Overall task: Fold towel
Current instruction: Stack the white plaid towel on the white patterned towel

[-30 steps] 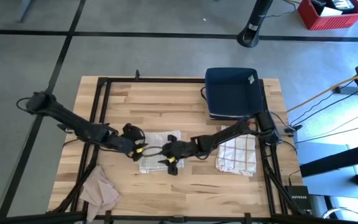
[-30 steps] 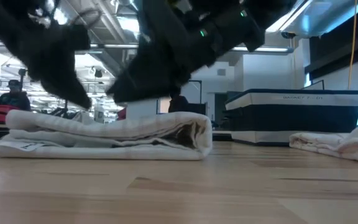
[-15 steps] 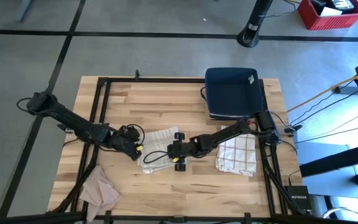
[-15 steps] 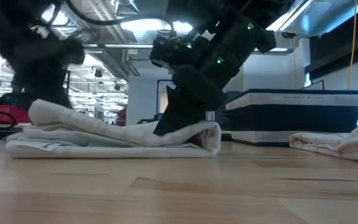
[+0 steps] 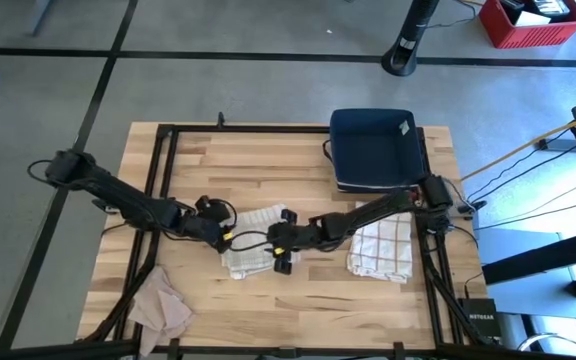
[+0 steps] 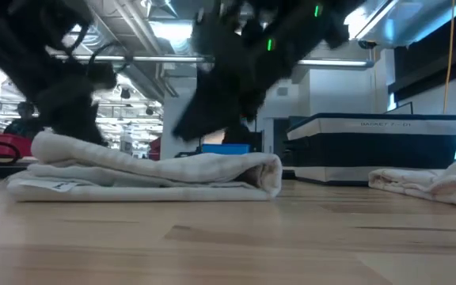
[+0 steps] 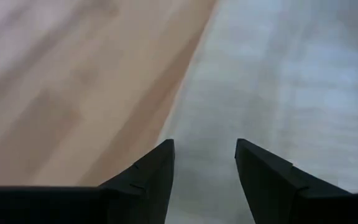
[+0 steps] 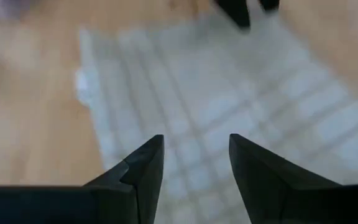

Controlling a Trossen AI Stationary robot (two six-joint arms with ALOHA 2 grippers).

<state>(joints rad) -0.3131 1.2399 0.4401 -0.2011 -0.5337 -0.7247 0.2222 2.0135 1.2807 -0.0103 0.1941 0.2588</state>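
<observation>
The towel [image 5: 253, 240] is found lying near the middle of the table [image 5: 298, 160], folded into a compact, layered bundle; in the low view [image 6: 145, 174] a rounded fold is shown at one end and loose edges at the other. The left gripper [image 5: 220, 233] is stationed at one side of the towel and the right gripper [image 5: 280, 243] at the opposite side, both just above it. In each wrist view the fingers [image 7: 149, 171] [image 8: 143, 168] are seen spread apart with only cloth and wood between them, so nothing is held by either. Compared with one second ago, the bundle is observed to be much the same: no further fold has been laid over, both grippers have been moved only slightly sideways over the cloth, and the left one has been lowered a little. It is judged that the fold has been completed or nearly so, and that only tidying or withdrawal remains. A checked cloth [image 5: 380, 248] lies beyond the right gripper from the towel, a tan cloth [image 5: 163, 305] lies well apart beyond the left gripper, and a blue bin [image 5: 373, 148] stands farther back; none of these has been disturbed.
</observation>
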